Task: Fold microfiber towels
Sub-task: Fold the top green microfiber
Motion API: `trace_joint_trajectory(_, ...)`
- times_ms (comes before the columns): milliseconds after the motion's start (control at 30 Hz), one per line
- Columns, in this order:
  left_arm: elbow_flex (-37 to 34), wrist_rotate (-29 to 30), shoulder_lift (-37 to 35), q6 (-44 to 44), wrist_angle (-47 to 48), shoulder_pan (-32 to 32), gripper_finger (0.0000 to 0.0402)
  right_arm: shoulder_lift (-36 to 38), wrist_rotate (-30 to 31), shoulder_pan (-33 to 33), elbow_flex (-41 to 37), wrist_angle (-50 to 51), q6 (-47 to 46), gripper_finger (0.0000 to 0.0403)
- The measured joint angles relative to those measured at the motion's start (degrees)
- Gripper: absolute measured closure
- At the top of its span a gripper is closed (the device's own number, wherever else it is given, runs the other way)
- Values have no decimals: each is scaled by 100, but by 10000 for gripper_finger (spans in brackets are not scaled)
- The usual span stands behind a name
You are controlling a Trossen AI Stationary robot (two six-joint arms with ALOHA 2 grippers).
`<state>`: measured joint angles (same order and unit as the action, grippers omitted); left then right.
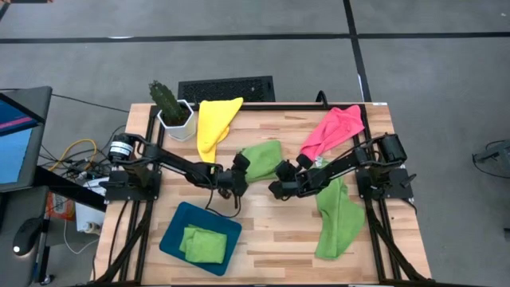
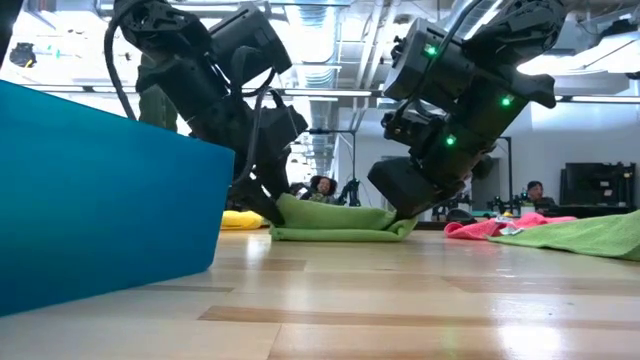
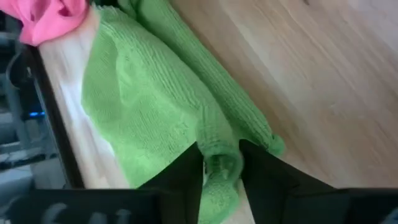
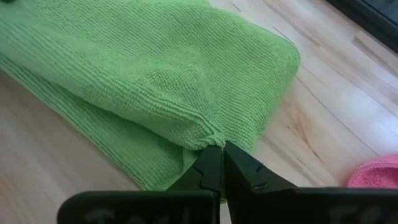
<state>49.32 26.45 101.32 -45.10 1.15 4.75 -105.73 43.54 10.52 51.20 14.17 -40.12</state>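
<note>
A lime green towel [image 1: 261, 153] lies folded in two on the middle of the table, its upper layer raised off the lower one at my grippers. My left gripper [image 1: 239, 169] is at the towel's left end, fingers apart, with a bunched edge of the towel [image 3: 221, 163] between them. My right gripper [image 1: 284, 171] is at the towel's right end, shut on the upper layer [image 4: 155, 68]. My left gripper [image 3: 221, 171] has the towel's bunched edge in the gap between its parted fingers [image 3: 186, 177]. I cannot tell whether they still touch it. My right gripper [image 4: 217, 152] pinches the upper layer's corner [image 4: 210, 138] between its two fingers. They slant down from the table's right. The towel lies slack on the table.
A yellow towel [image 1: 215, 123] lies at the far left and a pink towel [image 1: 333, 131] at the far right. Another green towel [image 1: 339, 215] lies along the right side. A teal tray [image 1: 177, 233] near the front left holds a folded green towel [image 1: 203, 243]. A potted cactus [image 1: 169, 108] stands at the far left corner.
</note>
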Motion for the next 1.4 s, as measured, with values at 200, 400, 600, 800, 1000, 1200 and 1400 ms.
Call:
trace_joint_trajectory(200, 0, 1395, 0, -1194, -687, -15, 392, 0, -3, -2, 0, 15, 1, 372)
trace_joint_trajectory(400, 11, 1526, -13, -1561, -1323, -14, 399, 0, -81, -2, 0, 20, 0, 372)
trace_joint_trajectory(600, 7, 745, -13, -1118, -383, -2, 401, 0, -180, 0, 0, 161, 2, 372)
trace_joint_trajectory(800, 43, -362, -52, -761, -244, -127, 401, 0, -180, -2, 0, 192, 2, 372)
trace_joint_trajectory(1000, 230, -1212, -52, -475, 418, -318, 399, 0, -275, -2, 0, 212, 2, 372)
trace_joint_trajectory(1200, 275, -1192, -52, -614, 494, -334, 350, 0, -277, -2, 0, 212, 2, 372)
trace_joint_trajectory(1400, 275, -626, -52, -977, 524, -299, 311, 0, -298, 0, 0, 210, 6, 372)
